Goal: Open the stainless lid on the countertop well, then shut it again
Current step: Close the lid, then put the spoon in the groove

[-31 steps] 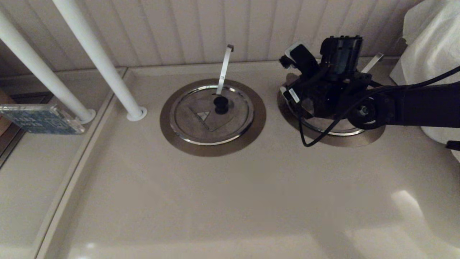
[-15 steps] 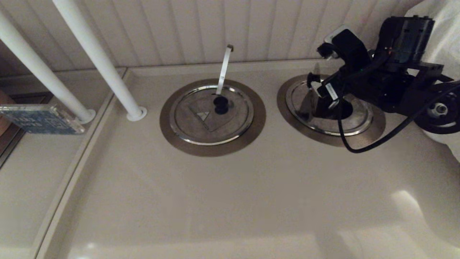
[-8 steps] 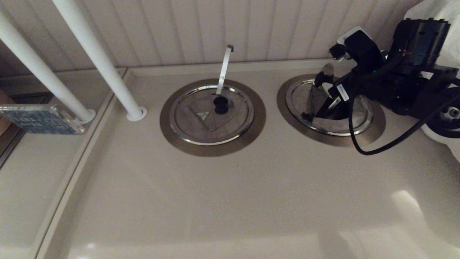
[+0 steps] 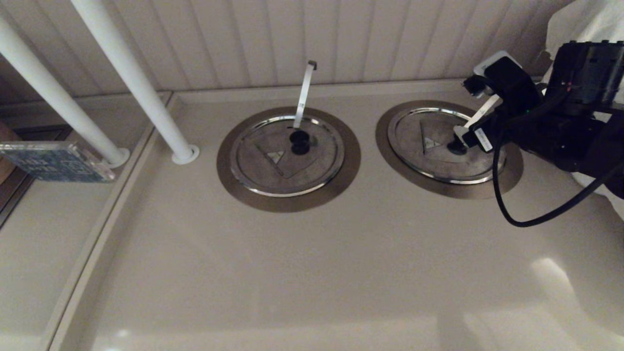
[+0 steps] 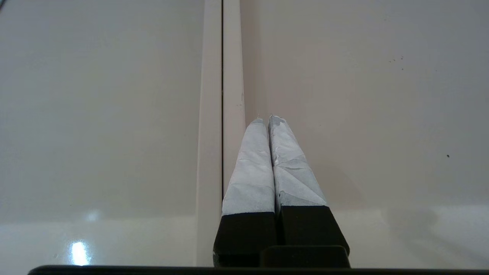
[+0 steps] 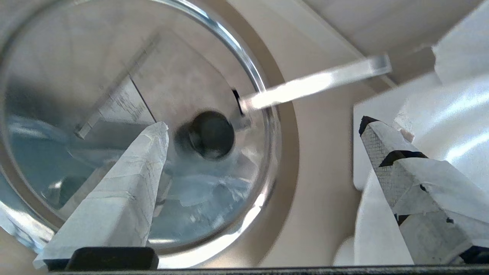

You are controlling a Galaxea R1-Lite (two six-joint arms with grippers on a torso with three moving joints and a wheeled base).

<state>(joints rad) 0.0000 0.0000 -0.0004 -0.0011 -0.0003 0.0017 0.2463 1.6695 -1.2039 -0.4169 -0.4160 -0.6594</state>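
The stainless lid [image 4: 424, 146] lies flat in the countertop well [image 4: 441, 187] at the right, its black knob [image 4: 457, 146] free and its slanted strip [image 4: 482, 113] rising to the right. My right gripper [image 4: 470, 130] hovers over the lid's right edge, open and holding nothing. In the right wrist view the lid [image 6: 114, 76], the knob [image 6: 212, 133] and the strip [image 6: 317, 80] show between the spread fingers of the right gripper [image 6: 263, 124]. My left gripper [image 5: 268, 119] is shut and empty over a countertop seam, out of the head view.
The twin lid [image 4: 273, 161] with its near-vertical strip [image 4: 304, 92] sits in the left ring. Two white poles [image 4: 131, 78] stand at the back left, beside a blue box [image 4: 53, 161]. A white wrapped bulk [image 4: 580, 24] stands close behind my right arm.
The lid's flap was tilted up; now it lies flat. My right gripper has drawn back to the right.
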